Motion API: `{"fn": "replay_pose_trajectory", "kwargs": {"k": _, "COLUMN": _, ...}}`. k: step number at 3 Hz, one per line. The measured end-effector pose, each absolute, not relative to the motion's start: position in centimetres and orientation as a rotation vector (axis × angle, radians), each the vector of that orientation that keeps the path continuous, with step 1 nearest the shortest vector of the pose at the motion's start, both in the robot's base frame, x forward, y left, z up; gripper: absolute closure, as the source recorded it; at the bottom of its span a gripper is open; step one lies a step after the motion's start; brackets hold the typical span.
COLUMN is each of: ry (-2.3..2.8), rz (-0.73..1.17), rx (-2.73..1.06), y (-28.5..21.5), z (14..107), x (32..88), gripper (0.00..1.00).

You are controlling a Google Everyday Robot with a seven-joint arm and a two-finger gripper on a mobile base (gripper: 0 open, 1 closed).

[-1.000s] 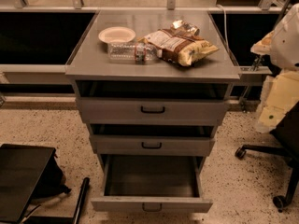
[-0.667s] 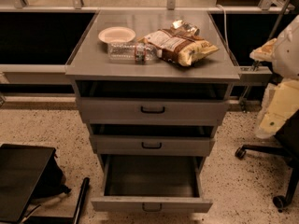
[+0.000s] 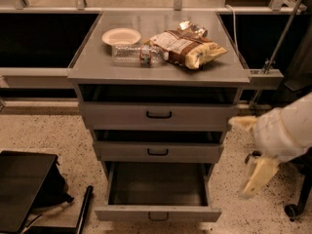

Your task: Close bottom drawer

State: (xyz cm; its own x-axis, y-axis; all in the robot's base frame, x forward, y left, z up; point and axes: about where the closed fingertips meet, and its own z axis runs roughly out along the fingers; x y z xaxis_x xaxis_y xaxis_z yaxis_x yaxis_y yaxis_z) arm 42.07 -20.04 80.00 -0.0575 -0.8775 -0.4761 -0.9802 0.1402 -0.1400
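Note:
The bottom drawer is the lowest of three grey drawers in the metal cabinet. It stands pulled far out, and its deep box is open and empty inside. A small black loop handle sits at the centre of its front. My gripper, on a white arm, hangs to the right of the cabinet, level with the middle drawer and apart from it. Its two yellowish fingers are spread wide and hold nothing.
The top drawer and the middle drawer stand slightly out. On the cabinet top lie a paper plate, a plastic bottle and chip bags. A black case lies on the floor at left. A chair base stands at right.
My arm has swung down and to the left, from beside the cabinet top to the level of the middle drawer. The drawers have not moved.

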Motion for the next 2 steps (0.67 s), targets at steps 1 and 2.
{"fn": "replay_pose_trajectory", "kwargs": {"k": 1, "ry": 1.928, "rz": 0.306, "rx": -1.874, "y": -19.2, "z": 70.6, "x": 40.3, "gripper": 0.00}}
{"fn": "replay_pose_trajectory", "kwargs": {"k": 2, "ry": 2.003, "rz": 0.346, "rx": -1.962, "y": -20.9, "z": 59.6, "x": 36.1, "gripper": 0.00}}
